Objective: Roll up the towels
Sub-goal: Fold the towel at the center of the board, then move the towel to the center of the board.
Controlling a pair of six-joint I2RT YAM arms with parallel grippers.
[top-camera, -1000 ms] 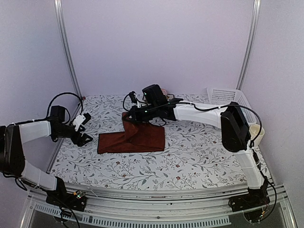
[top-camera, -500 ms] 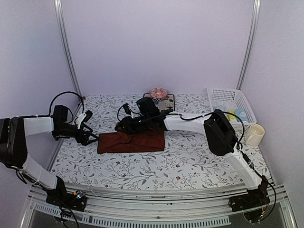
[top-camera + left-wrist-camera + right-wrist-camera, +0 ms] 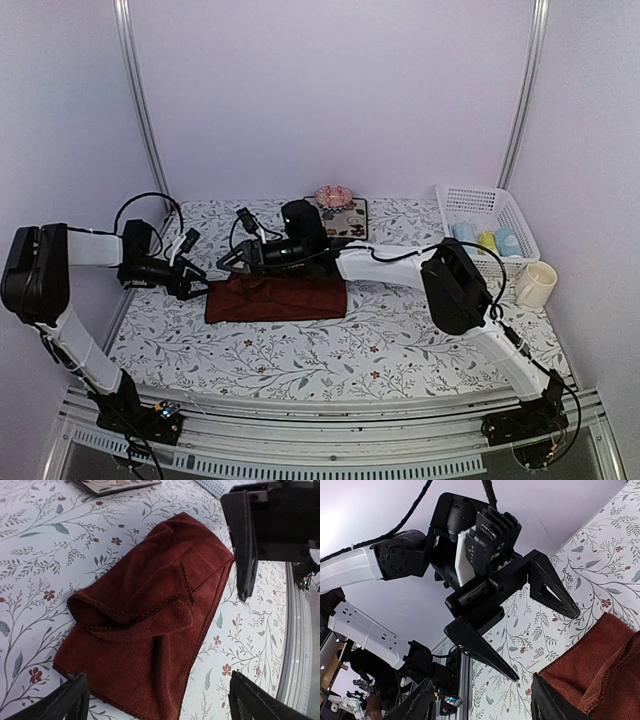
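Towels are what I am here to roll, and the one in front of me is the dark red towel (image 3: 278, 298). It lies left of centre on the white floral table covering (image 3: 400, 335) as a long, loose band running left to right. Through my left wrist camera its near end is lapped over itself in a soft, open fold with a hollow under the hem. I judge that to be a start at best and not a tight roll. My left pincer (image 3: 195, 283) hovers low at that left end with its jaws spread wide and nothing between them. The cloth sits squarely in the gap below, which I read as the right stance for coming down over the folded edge. My right pincer (image 3: 230, 262) reaches across from the other side to the far left corner of the towel and faces the left one, close by. Its jaws stand apart too and hold nothing, with one finger just beside the cloth's edge. With both ends of that short edge flanked, I judge the next move calls for pinching the fold evenly so it turns over straight. A one-sided grip would likely skew the roll. The small towels (image 3: 487, 240) wait in the white basket (image 3: 480, 203) at the far right, well apart, rolled as far as I can tell.
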